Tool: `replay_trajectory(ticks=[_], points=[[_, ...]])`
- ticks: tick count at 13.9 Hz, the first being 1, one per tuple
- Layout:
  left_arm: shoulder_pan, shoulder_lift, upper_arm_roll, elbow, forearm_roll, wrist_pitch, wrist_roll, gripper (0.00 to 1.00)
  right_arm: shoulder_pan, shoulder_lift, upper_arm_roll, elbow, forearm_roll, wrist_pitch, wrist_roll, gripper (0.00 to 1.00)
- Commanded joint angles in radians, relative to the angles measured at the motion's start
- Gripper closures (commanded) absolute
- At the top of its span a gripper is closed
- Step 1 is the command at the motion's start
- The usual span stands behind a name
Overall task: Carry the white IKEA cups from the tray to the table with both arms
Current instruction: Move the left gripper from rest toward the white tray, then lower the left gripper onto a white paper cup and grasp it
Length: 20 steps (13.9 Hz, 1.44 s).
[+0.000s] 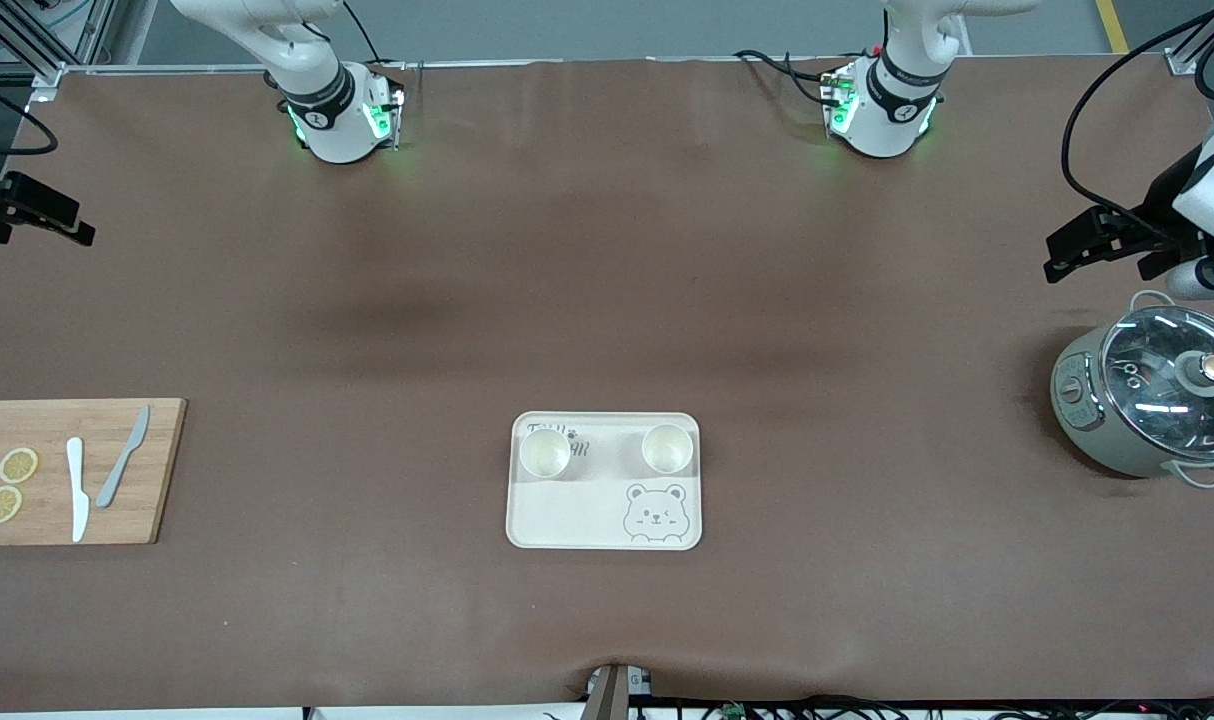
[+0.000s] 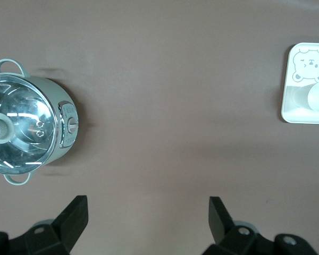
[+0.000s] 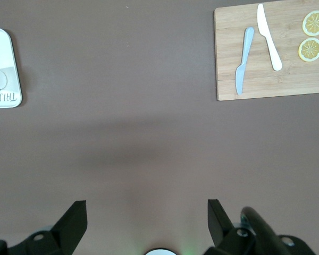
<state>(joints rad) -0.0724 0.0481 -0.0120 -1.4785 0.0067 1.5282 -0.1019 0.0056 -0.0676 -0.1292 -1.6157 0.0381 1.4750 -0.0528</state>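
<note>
While both cups (image 1: 546, 451) (image 1: 666, 448) sit on the tray (image 1: 604, 515), each arm should descend squarely over its nearer cup. Left hand (image 2: 146, 210), by the pot (image 1: 1152, 403), and right hand (image 3: 146, 210) wait wide open, empty, well apart from the tray.

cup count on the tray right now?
2. Both stand upright on the tray, along its edge farther from the front camera: one cup toward the right arm's end, the other cup toward the left arm's end. None on the table; nothing looks hidden.
</note>
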Motion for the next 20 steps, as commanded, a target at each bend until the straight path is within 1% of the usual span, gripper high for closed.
replay_trajectory(ticks=[1, 3, 8, 13, 16, 20], points=[[0.011, 0.004, -0.002, 0.012, -0.019, -0.013, 0.018, 0.00, -0.010, -0.014, 0.003, -0.012, 0.019, -0.001, -0.002, 0.00], [0.013, 0.004, 0.001, 0.018, -0.011, -0.013, 0.013, 0.00, -0.010, -0.014, 0.003, -0.012, 0.019, -0.001, -0.002, 0.00], [0.003, 0.065, 0.004, 0.017, -0.017, -0.002, -0.008, 0.00, -0.010, -0.014, 0.003, -0.012, 0.019, -0.001, -0.002, 0.00], [-0.049, 0.205, -0.028, 0.014, -0.022, 0.078, -0.111, 0.00, -0.010, -0.014, 0.003, -0.012, 0.019, -0.001, -0.002, 0.00], [-0.111, 0.294, -0.031, 0.012, -0.019, 0.163, -0.201, 0.00, -0.010, -0.014, 0.003, -0.012, 0.019, -0.001, -0.002, 0.00], [-0.225, 0.406, -0.033, 0.015, -0.021, 0.340, -0.442, 0.00, -0.010, -0.014, 0.003, -0.012, 0.019, -0.001, -0.002, 0.00]])
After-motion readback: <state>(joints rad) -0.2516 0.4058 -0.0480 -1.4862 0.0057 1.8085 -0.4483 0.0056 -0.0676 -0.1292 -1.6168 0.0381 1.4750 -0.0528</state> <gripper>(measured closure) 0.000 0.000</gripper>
